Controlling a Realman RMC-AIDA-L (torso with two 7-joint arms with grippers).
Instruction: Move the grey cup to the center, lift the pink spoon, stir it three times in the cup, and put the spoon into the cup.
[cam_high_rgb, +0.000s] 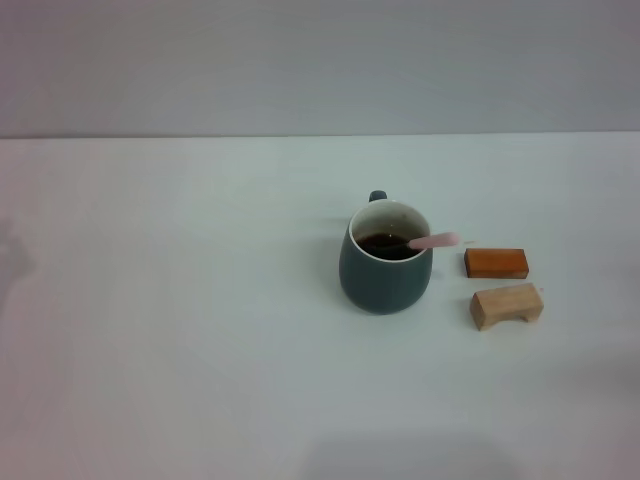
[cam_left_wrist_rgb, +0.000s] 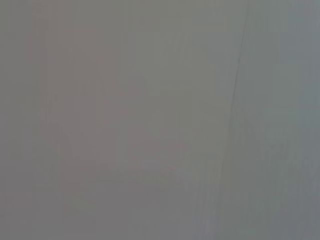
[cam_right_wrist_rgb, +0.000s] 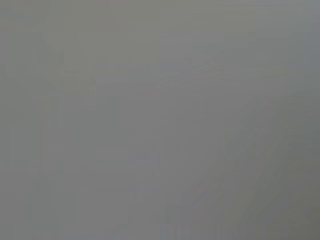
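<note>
The grey cup (cam_high_rgb: 385, 266) stands upright on the white table, a little right of the middle in the head view, its loop handle turned to the far side. Dark liquid fills its whitish inside. The pink spoon (cam_high_rgb: 433, 241) rests in the cup, its bowl sunk in the liquid and its pale pink handle leaning over the right rim. Neither gripper appears in the head view. Both wrist views are filled by a plain grey surface and show no fingers.
An orange block (cam_high_rgb: 495, 263) lies just right of the cup. A light wooden block (cam_high_rgb: 507, 306) sits in front of the orange one. The white table (cam_high_rgb: 180, 330) stretches wide to the left and front, ending at a grey wall behind.
</note>
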